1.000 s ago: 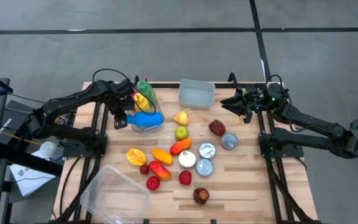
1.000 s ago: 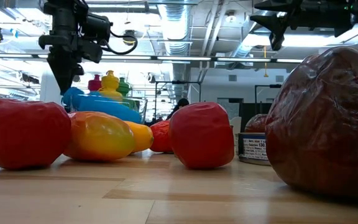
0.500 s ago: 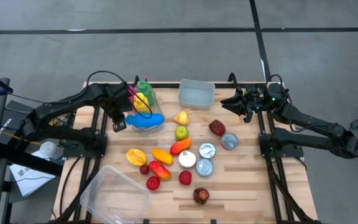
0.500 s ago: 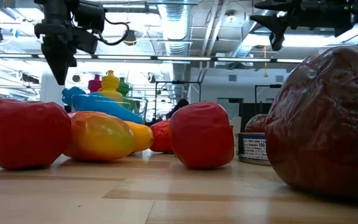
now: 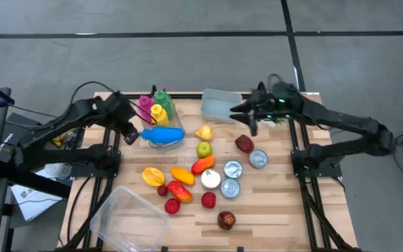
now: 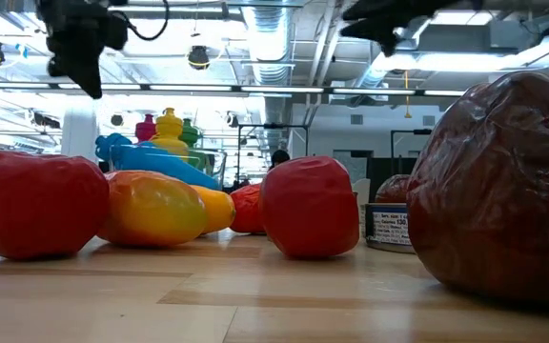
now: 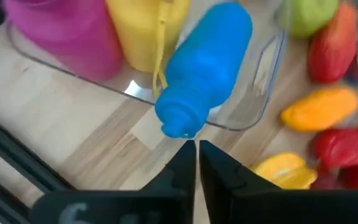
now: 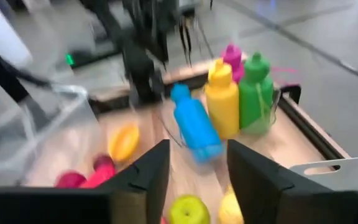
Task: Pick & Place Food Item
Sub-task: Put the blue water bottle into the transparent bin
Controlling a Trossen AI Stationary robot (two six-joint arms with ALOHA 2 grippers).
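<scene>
We look down on a wooden bench scattered with toy food. Near its far edge sits a clear tray holding upright pink, yellow and green bottles, with a blue bottle lying on its side across the tray's near rim, neck poking out toward our left arm. Our left gripper hangs just beside that neck, touching nothing, its jaws pressed together and empty. Our right gripper is raised above the bench beside an empty clear tub, jaws parted a moderate way and holding nothing. Just near it lie a dark red fruit, a yellow pear and a green apple; cans, peppers and tomatoes are spread toward the front.

We judge the right arm is reaching for a food item, though which one we cannot tell. To do it well, we should keep the jaws parted wider than the chosen fruit, come straight down over its middle, and close only once both fingers flank it, since round pieces roll away. We should keep clear of neighbouring cans.
</scene>
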